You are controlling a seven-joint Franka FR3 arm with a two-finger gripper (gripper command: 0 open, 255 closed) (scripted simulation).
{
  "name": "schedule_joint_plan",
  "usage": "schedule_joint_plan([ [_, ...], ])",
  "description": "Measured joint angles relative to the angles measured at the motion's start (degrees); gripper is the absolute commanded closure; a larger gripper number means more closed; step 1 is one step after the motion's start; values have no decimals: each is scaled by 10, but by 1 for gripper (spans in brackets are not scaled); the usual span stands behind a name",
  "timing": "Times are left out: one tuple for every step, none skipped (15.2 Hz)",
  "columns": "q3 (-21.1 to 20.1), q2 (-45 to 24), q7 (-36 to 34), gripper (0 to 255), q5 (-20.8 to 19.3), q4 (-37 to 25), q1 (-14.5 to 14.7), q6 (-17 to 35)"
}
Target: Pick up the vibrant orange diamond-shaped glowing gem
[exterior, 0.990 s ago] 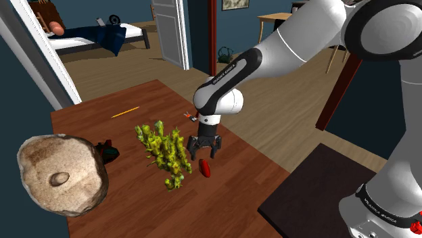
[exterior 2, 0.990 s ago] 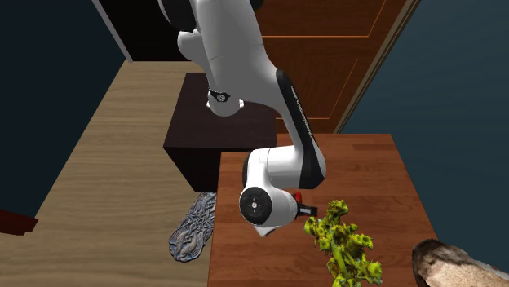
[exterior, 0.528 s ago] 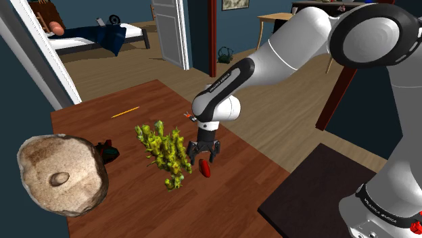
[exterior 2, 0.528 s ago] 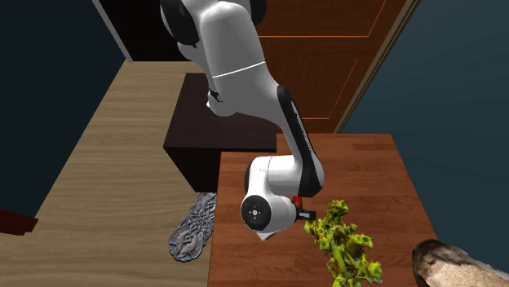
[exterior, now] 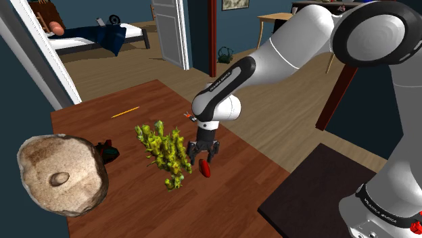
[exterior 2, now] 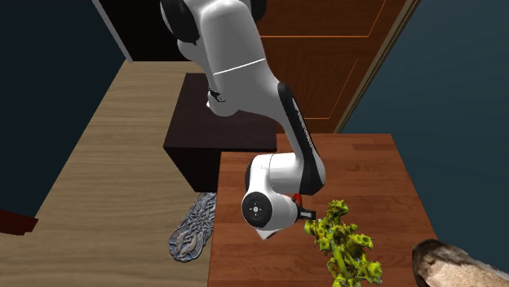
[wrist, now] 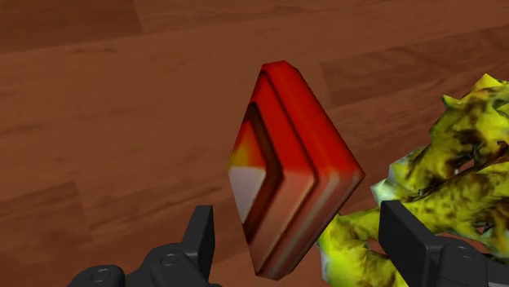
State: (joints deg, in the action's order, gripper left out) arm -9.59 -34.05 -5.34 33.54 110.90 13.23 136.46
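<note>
- At the shoulder view's left, a pale, rough rock [exterior: 61, 172] rests on the brown wooden surface [exterior: 135, 209].
- Right of the rock, a yellow-green leafy clump [exterior: 166, 152] sprawls across the middle of the surface.
- Just beside the clump's right edge lies the gem [exterior: 206, 169], directly under the black pincer [exterior: 205, 156].
- In the wrist view, the pincer [wrist: 301, 220] is spread. One finger stands either side of the gem [wrist: 289, 175], and neither touches it.
- The gem is a red-orange, diamond-shaped slab with stepped, bevelled rims and a bright orange-to-white centre facet.
- It is probably hard, light and slick. Pinching its mid-body, away from the tapering points, looks safest.
</note>
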Motion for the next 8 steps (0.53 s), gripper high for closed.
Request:
schedule_joint_plan([
  [0, 1, -1, 255, 1, 1, 0, 2],
  [-1, 2, -1, 255, 1, 1, 1, 2],
  [1, -2, 0, 255, -2, -7, 0, -9],
  [2, -3, -1, 255, -2, -8, 0, -11],
  [2, 0, -3, 255, -3, -8, 1, -12],
  [4, 2, -6, 255, -4, -5, 2, -13],
  [5, 5, -9, 255, -5, -3, 2, -16],
  [6, 9, -11, 255, -6, 0, 2, -19],
])
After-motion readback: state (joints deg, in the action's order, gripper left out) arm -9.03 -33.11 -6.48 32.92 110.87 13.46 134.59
